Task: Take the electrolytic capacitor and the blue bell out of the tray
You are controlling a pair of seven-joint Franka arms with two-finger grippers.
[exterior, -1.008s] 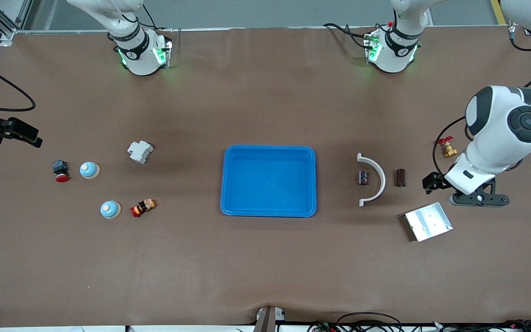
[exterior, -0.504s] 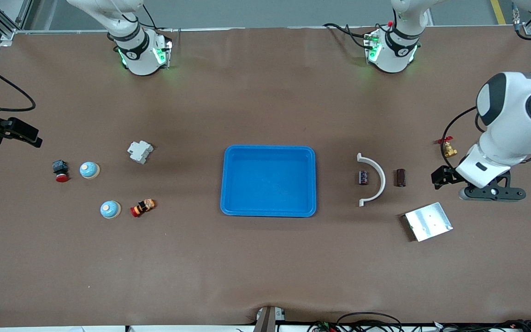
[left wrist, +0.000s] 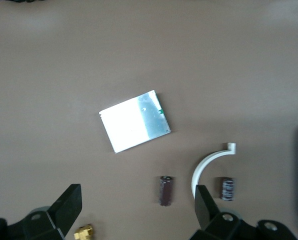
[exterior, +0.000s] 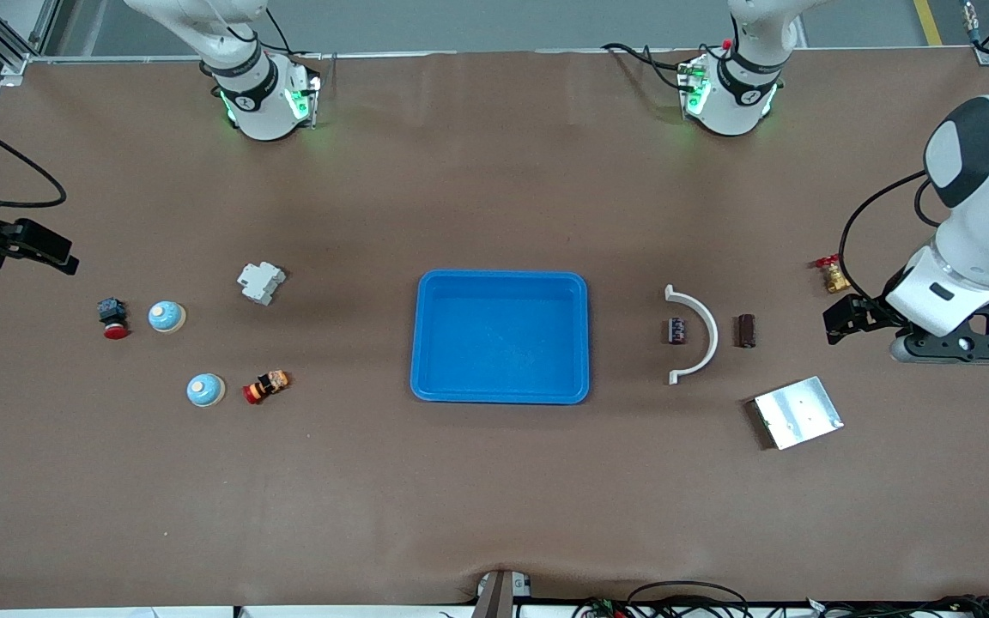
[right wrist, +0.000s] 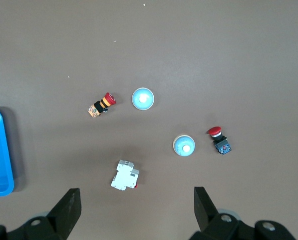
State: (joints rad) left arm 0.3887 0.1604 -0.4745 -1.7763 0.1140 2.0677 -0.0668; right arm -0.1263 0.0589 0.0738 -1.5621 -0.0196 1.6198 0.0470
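Two dark capacitors lie by a white curved piece [exterior: 694, 336]: one [exterior: 676, 330] inside its curve, one [exterior: 745, 330] outside. They also show in the left wrist view [left wrist: 227, 189] [left wrist: 165, 190]. My left gripper [exterior: 958, 348] [left wrist: 137, 212] is open and empty, up over the table beside the brass valve [exterior: 834, 276]. Two pale blue bells [exterior: 167, 317] [exterior: 205, 390] sit toward the right arm's end and show in the right wrist view [right wrist: 183, 146] [right wrist: 143, 99]. My right gripper [right wrist: 134, 215] is open and empty, high over that area. The blue tray [exterior: 500, 279] is empty.
A metal plate [exterior: 797, 412] lies nearer the camera than the capacitors. A white breaker [exterior: 261, 281] and two red push buttons [exterior: 114, 318] [exterior: 266, 386] lie beside the bells.
My left arm has risen higher over the same spot, still open. The right arm has not moved.
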